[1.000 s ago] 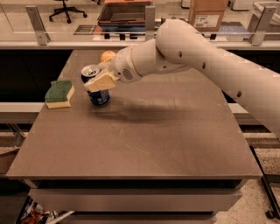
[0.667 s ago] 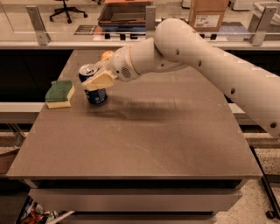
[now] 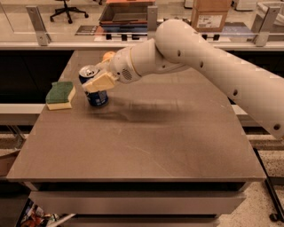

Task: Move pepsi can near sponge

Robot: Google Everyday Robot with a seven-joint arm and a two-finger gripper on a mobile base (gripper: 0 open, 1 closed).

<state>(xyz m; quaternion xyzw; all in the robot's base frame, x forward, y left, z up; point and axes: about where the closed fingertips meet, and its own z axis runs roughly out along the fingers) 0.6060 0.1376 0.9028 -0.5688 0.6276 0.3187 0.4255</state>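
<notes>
The pepsi can stands upright on the brown table, left of the middle, dark blue with a silver top. The sponge, green on top with a pale yellow body, lies just to its left, a small gap between them. My gripper reaches in from the right and is opening on the pepsi can around its upper half. One pale finger crosses the front of the can. An orange shows partly behind the gripper's wrist.
My white arm spans the table's right and back. The table's left edge runs close beside the sponge. A rail with posts and a dark gap lie behind the table. A cardboard box stands at the back.
The gripper and the can have shifted slightly left toward the sponge. The grip on the can is opening.
</notes>
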